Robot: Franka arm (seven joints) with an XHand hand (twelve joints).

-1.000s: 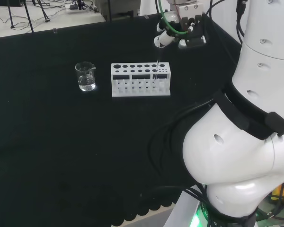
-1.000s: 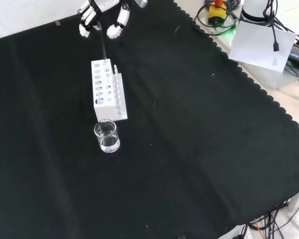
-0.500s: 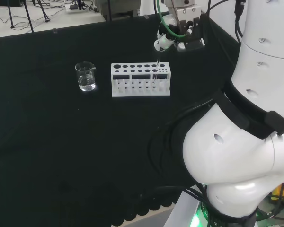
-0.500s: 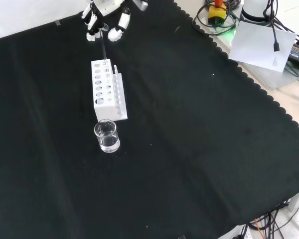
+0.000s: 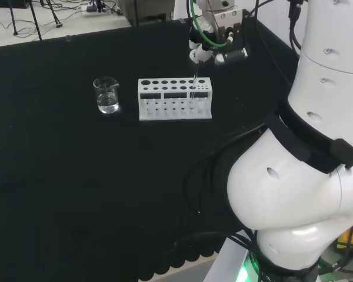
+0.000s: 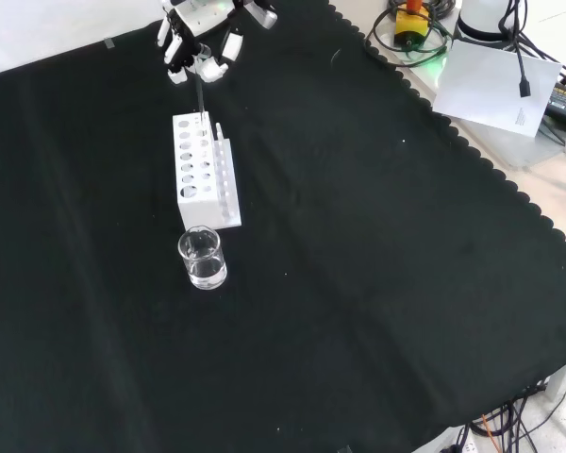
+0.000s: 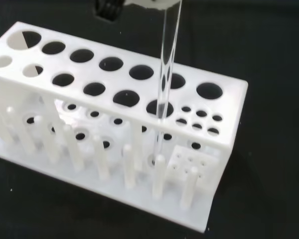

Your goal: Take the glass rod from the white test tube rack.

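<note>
The white test tube rack (image 5: 175, 98) lies on the black cloth, and the clear glass rod (image 5: 193, 93) stands upright in a hole near its right end in the head view. In the front view the rod (image 6: 199, 97) rises from the rack's far end (image 6: 206, 170) to the hand (image 6: 200, 47), whose fingertips are drawn together at its top. In the wrist view the rod (image 7: 168, 59) runs from a rack hole (image 7: 114, 99) up to a white part of the hand (image 7: 149, 2). The hand (image 5: 215, 44) hangs just above the rack.
A small glass beaker (image 5: 107, 96) with a little clear liquid stands left of the rack in the head view, nearer than it in the front view (image 6: 202, 258). The arm's white links (image 5: 306, 176) rise at the head view's right.
The hand has come in over the rack's end and its fingers have drawn together around the rod's top. The rod, rack and beaker have not moved.
</note>
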